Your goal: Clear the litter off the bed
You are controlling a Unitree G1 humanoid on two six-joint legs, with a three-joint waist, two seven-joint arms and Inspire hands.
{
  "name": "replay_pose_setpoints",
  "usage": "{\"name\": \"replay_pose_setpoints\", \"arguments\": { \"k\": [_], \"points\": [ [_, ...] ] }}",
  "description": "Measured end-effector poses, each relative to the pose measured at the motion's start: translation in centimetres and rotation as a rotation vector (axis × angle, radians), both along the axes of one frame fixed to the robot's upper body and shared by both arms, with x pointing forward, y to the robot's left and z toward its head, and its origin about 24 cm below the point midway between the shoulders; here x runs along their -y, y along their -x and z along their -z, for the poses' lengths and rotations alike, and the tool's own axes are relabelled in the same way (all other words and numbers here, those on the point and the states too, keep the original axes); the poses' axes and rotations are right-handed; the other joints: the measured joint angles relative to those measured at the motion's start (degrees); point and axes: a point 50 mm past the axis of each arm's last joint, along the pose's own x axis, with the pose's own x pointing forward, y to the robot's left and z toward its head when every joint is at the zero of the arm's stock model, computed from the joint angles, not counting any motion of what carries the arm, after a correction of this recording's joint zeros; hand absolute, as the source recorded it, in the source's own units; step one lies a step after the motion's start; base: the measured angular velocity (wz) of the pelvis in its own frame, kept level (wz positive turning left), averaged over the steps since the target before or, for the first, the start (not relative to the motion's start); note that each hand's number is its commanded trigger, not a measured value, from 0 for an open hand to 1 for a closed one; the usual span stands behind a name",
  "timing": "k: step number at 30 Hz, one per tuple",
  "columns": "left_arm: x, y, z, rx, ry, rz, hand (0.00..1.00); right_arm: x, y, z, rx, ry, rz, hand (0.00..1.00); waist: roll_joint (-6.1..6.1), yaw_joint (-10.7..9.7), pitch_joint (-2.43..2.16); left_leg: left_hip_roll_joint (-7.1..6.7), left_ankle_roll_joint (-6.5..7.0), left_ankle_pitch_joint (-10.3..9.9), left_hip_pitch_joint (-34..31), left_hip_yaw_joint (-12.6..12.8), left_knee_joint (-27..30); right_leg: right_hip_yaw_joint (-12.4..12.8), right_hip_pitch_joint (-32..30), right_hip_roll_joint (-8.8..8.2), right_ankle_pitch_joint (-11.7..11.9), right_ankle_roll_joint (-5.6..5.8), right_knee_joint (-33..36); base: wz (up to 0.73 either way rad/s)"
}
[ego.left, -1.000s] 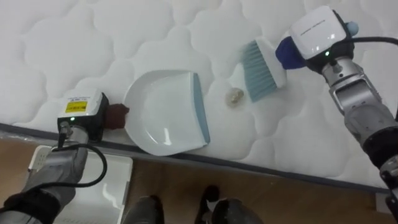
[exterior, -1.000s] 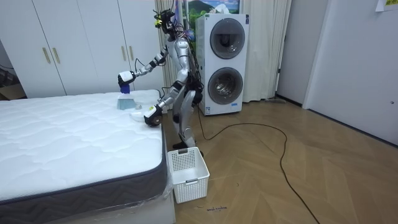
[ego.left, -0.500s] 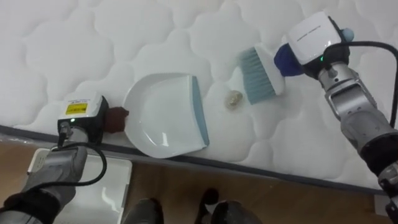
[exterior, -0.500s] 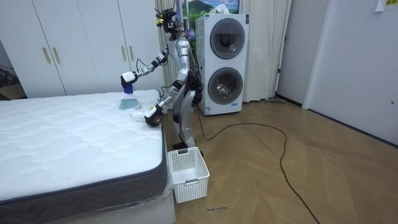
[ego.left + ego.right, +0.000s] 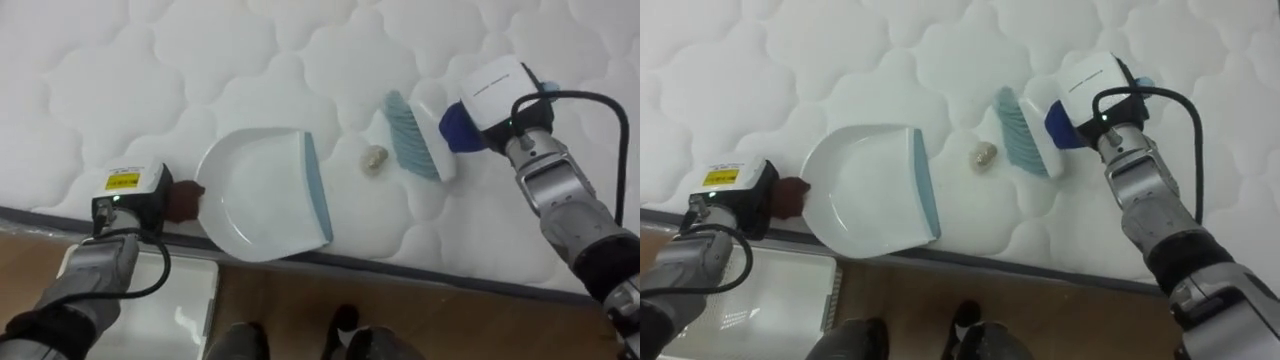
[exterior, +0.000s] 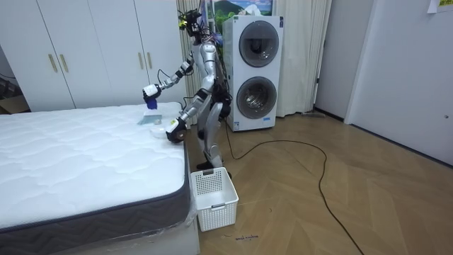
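1. Since a second ago, the brush (image 5: 412,138) has swung in towards the crumb (image 5: 374,159), and its blue bristles now stand just beside it on the right. In the room view the right arm has drawn back a little towards the robot's body.
2. Left eye view: the crumb lies on the white quilted mattress (image 5: 150,80), between the brush and the blue lip of the white dustpan (image 5: 262,195), touching neither. The right hand (image 5: 497,92) sits over the brush's handle; whether it is clenched on the handle cannot be told. The left hand (image 5: 135,193) is at the dustpan's outer end by the mattress edge, and its grasp cannot be told either. A white basket (image 5: 190,300) stands on the floor below.
3. Right eye view: the order is the same, with the dustpan on the left, then the crumb, then the brush, and the dustpan lying flat near the mattress edge.
4. Room view: the robot stands at the bed's far corner, before a stacked washer and dryer (image 6: 255,71). Its right hand is raised above the mattress and its left hand is low at the edge. The basket stands on the floor beside the bed.
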Motion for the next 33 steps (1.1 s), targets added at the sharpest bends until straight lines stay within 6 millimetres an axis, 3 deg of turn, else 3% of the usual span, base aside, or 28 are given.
{"name": "replay_pose_setpoints", "arguments": {
  "k": [11,28,33],
  "points": [
    [-0.1,0.4,0.6,-0.04,-0.026,0.001,1.0,-1.4,0.9,0.8,-0.053,-0.077,-0.004,1.0,0.42,-0.82,-0.26,-0.26,-0.04,0.02,-0.05,-0.14,-0.01,0.13,-0.1,-0.07,-0.01,-0.03,0.08,-0.01],
    [-0.1,0.6,1.1,-0.09,-0.019,0.016,1.0,-9.2,2.5,0.5,-0.074,-0.236,-0.274,1.0,0.29,-1.4,-0.35,-0.11,-0.31,0.21,-0.04,0.09,0.27,0.27,-0.19,0.01,-0.29,-0.48,0.53,0.0],
    [-0.1,0.7,1.2,-0.096,-0.02,0.014,1.0,-10.1,2.7,0.0,-0.066,-0.254,-0.311,1.0,0.21,-1.15,-0.54,-0.1,-0.31,0.21,0.06,0.29,0.31,0.34,-0.24,0.06,-0.29,-0.48,0.63,-0.01]
  ]
}}
